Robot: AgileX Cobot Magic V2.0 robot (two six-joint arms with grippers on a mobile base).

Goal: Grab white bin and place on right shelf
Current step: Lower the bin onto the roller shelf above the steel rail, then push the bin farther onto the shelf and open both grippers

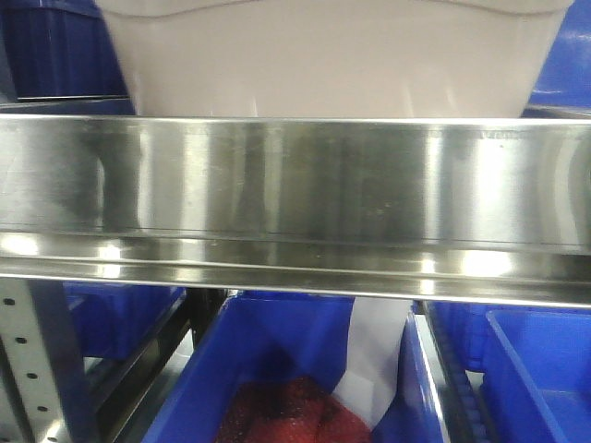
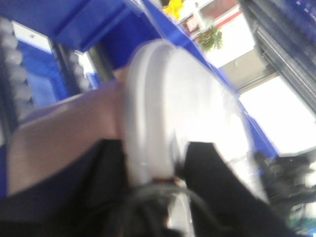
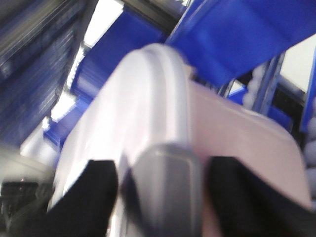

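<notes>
The white bin (image 1: 332, 65), a pinkish-white tub, fills the top of the front view just above and behind the right shelf's wide shiny steel front rail (image 1: 295, 185). The rail hides its base, so I cannot tell whether it rests on the shelf. In the left wrist view, my left gripper (image 2: 154, 145) has a black finger on each side of the rim of the glossy white bin (image 2: 177, 98). In the right wrist view, my right gripper (image 3: 163, 165) has its fingers on each side of the bin's (image 3: 148, 98) rim, at its other end. Both wrist views are blurred.
Blue bins stand behind the white bin at upper left (image 1: 55, 46) and upper right (image 1: 568, 55). Below the rail, a blue bin (image 1: 277, 341) holds red material (image 1: 286, 411) and a white sheet (image 1: 379, 360). Another blue bin (image 1: 545, 369) is at lower right, and a perforated upright (image 1: 28, 369) at lower left.
</notes>
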